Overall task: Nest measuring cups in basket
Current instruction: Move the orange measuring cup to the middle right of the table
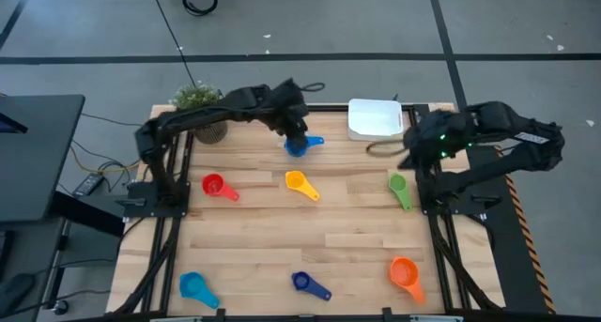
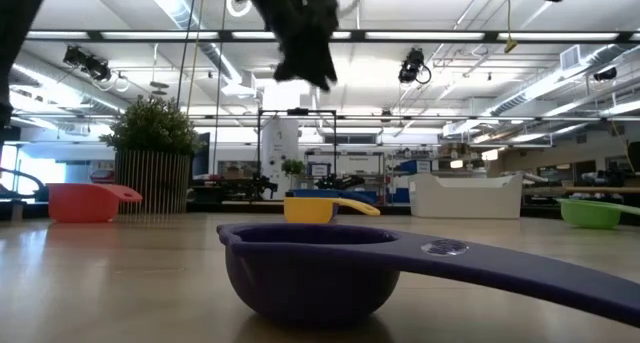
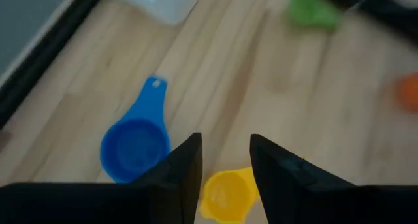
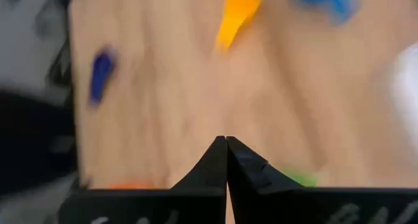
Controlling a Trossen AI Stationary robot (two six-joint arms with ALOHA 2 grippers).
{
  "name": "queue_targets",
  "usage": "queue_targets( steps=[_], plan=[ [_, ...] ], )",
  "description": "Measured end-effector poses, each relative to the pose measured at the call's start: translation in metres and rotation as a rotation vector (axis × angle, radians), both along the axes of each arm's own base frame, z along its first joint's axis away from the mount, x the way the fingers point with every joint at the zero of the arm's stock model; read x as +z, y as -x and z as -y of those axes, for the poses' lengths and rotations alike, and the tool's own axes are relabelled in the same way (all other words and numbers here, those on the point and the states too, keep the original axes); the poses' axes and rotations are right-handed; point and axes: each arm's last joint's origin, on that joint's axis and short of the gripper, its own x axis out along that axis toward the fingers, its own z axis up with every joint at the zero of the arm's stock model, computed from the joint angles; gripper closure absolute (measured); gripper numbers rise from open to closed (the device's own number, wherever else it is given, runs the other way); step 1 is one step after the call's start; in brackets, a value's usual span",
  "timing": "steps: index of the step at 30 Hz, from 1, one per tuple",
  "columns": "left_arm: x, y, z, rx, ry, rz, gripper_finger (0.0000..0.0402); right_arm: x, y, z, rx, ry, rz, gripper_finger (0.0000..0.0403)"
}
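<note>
7 cups lie loose on the worktop (image 1: 357,228), none in the basket (image 1: 376,117). My left jaws (image 1: 299,137), apart, hover seemingly over the blue cup (image 1: 299,146); next, swing away. Right jaws (image 4: 226,152) together, moving.

- Table (image 1: 357,223): pale wood in long planks, grain visible, smooth with a soft satin sheen; dark metal-looking frame along the edges.
- Dark blue cup (image 2: 310,268): moulded plastic, smooth, faintly glossy.
- Blue cup (image 3: 135,147), yellow cup (image 3: 225,194), red cup (image 2: 85,201), green cup (image 2: 592,213): plastic-looking, smooth, even colour.
- Basket (image 1: 376,117): white plastic, smooth, matt.
- Left gripper (image 3: 225,160) fingers (image 3: 186,168): black, hard, matt.
- Right gripper (image 4: 226,160): black, matt likewise.
- Plant pot (image 2: 152,181): ribbed, slatted surface.
</note>
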Motion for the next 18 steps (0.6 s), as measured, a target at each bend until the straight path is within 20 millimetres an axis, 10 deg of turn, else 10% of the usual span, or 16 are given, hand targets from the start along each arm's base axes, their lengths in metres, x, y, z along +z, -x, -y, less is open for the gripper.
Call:
queue_targets(
  steps=[18],
  plan=[
    [0.112, 0.073, 0.09, -0.089, 0.013, 0.379, 0.0267, -0.045, -0.024, -0.061, 0.314, -0.208, -0.453, 0.0394]
  ],
)
